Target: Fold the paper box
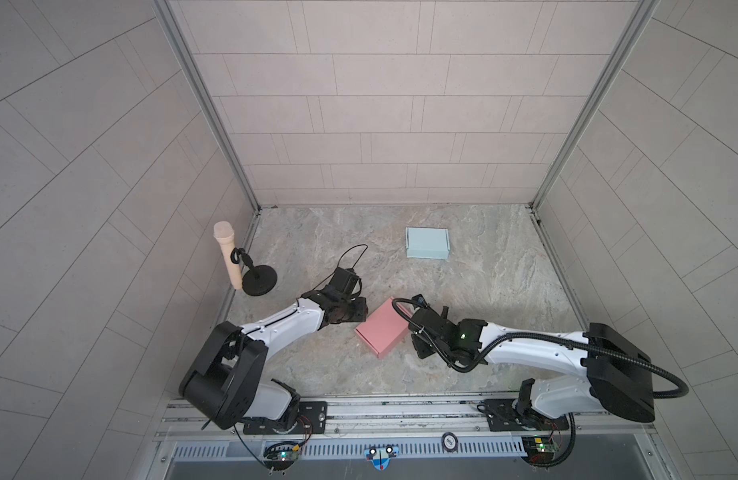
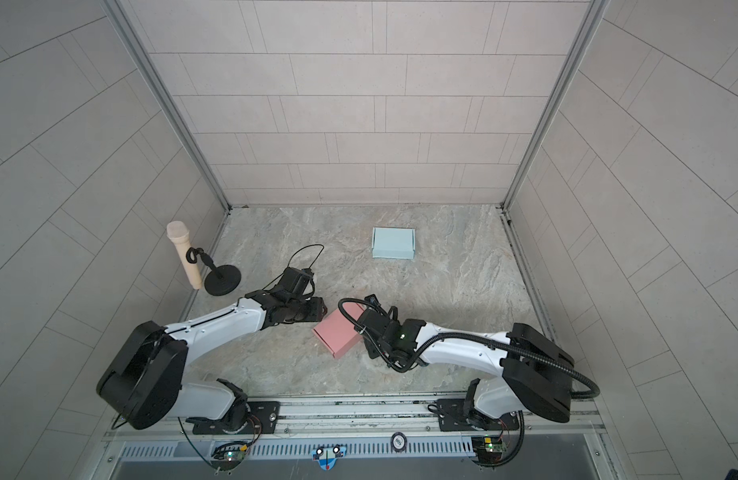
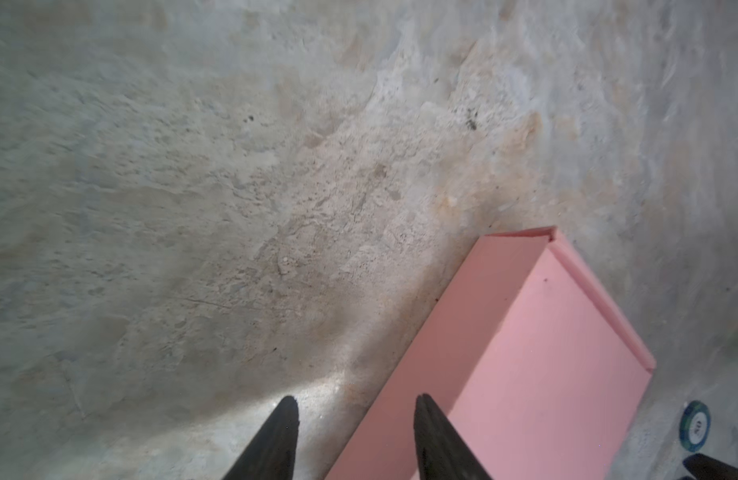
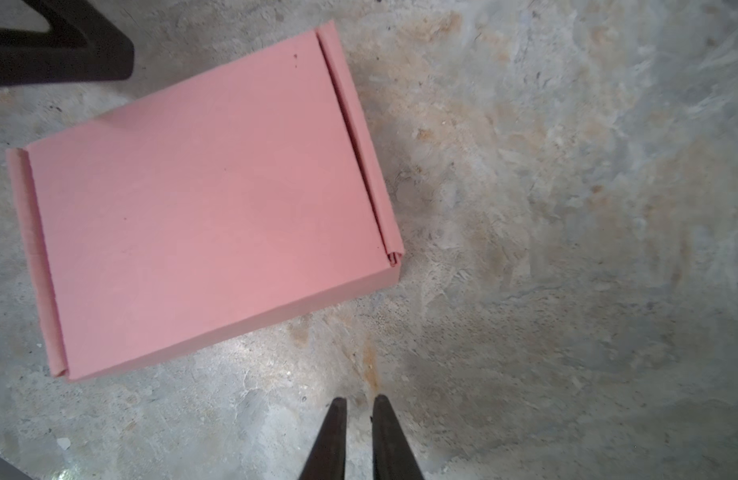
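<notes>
The pink paper box point(image 1: 382, 328) point(image 2: 338, 332) lies flat on the stone table with its lid down, tilted diagonally between the two arms. My left gripper point(image 1: 361, 312) point(image 3: 355, 401) hovers at the box's left edge, open, one finger over the pink box point(image 3: 525, 353) and one over bare table. My right gripper point(image 1: 420, 348) point(image 4: 359, 401) hangs just off the box's right side above bare table. It is all but shut, with only a slit between its fingers and nothing in it. The right wrist view shows the whole box point(image 4: 205, 199) and a left-gripper finger point(image 4: 68, 45) at its far corner.
A light blue folded box point(image 1: 427, 243) point(image 2: 393, 243) sits farther back on the table. A beige microphone point(image 1: 228, 257) on a black round stand point(image 1: 259, 281) stands at the left edge. Tiled walls enclose three sides; a metal rail point(image 1: 400, 411) runs along the front.
</notes>
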Controlling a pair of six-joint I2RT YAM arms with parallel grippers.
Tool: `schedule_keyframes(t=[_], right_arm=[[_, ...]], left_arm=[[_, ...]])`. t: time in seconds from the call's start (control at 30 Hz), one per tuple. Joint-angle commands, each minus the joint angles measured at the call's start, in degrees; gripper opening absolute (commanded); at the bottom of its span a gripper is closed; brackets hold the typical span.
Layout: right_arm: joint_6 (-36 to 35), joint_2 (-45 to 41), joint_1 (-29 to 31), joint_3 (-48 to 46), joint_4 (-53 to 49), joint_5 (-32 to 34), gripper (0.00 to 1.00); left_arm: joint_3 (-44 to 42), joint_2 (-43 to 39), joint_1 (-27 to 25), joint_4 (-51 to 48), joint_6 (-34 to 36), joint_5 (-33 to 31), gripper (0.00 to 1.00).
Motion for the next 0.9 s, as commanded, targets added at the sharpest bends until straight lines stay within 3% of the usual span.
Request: schedule_keyframes(t=[0.0,0.23,0.53,0.87], right_arm=[[2.49,1.77,-0.24,0.25,3.43,0.61,0.16],[0.7,7.27,-3.63,2.07,6.71,-2.58,0.15],[-0.5,14.13,-5.51,4.86,10.75,-6.24,0.15],[-1.36,11.5,-6.67,5.37,9.1,-6.14,0.15]], left_arm=[[-1.54,-1.37,-0.45,0.79,1.82,1.06,0.5],[-7.3,-5.2,-2.79,2.44,0.1,1.16,0.49],[-12.51,-10.83,-9.47,5.26,-5.35,0.92,0.49],[-15.6,-15.05,-11.75,4.49,-7.5,-1.09,0.49]])
